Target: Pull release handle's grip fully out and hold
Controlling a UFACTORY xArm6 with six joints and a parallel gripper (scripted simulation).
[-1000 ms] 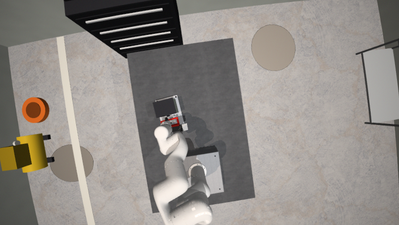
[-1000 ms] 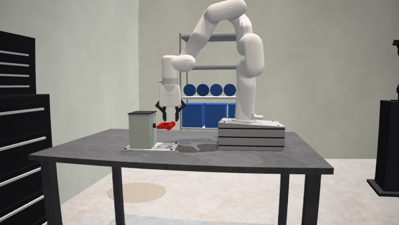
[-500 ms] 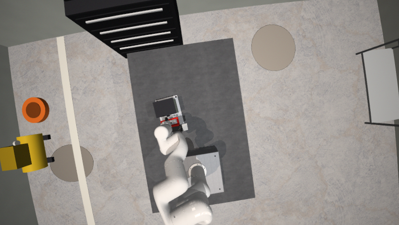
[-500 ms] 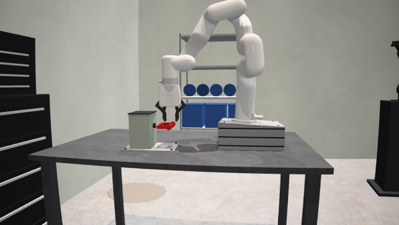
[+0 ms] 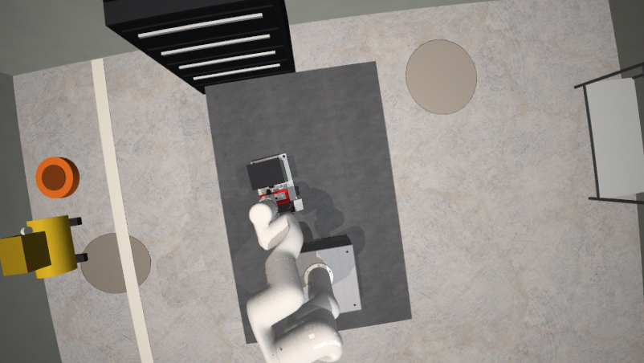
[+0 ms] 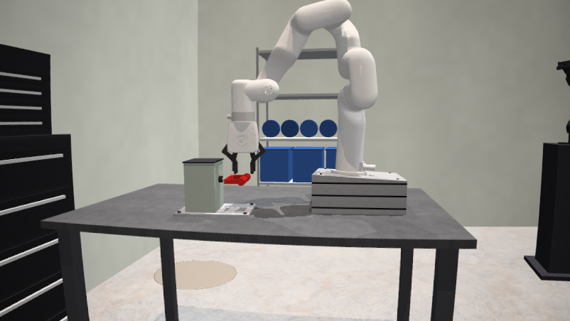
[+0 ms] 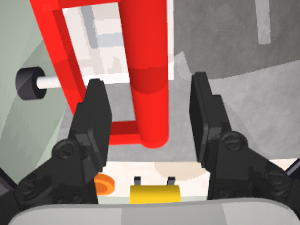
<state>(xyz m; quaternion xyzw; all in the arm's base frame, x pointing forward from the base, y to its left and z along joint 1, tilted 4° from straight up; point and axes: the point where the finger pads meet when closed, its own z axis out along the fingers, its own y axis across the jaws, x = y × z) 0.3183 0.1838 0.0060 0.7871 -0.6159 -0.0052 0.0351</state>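
The release handle's grip (image 5: 286, 193) (image 6: 237, 179) (image 7: 148, 62) is a red frame with a thick round bar, sticking out in front of its grey-green housing (image 5: 266, 172) (image 6: 202, 187). A thin rod with a black knob (image 7: 29, 83) joins it to the housing. My gripper (image 6: 243, 170) (image 7: 148, 94) points straight down over the bar and is open. In the wrist view one finger stands on each side of the bar, with a gap on both sides. In the side view the fingertips are just above the bar's top. In the overhead view the arm's wrist hides the fingers.
The housing stands on a light base plate (image 6: 235, 209) on the dark table (image 6: 119, 215). The arm's layered pedestal (image 6: 358, 193) (image 5: 333, 270) stands to the right. A black drawer cabinet (image 6: 23, 159) (image 5: 202, 35) is left of the table. A shelf with blue bins (image 6: 295, 163) stands behind it.
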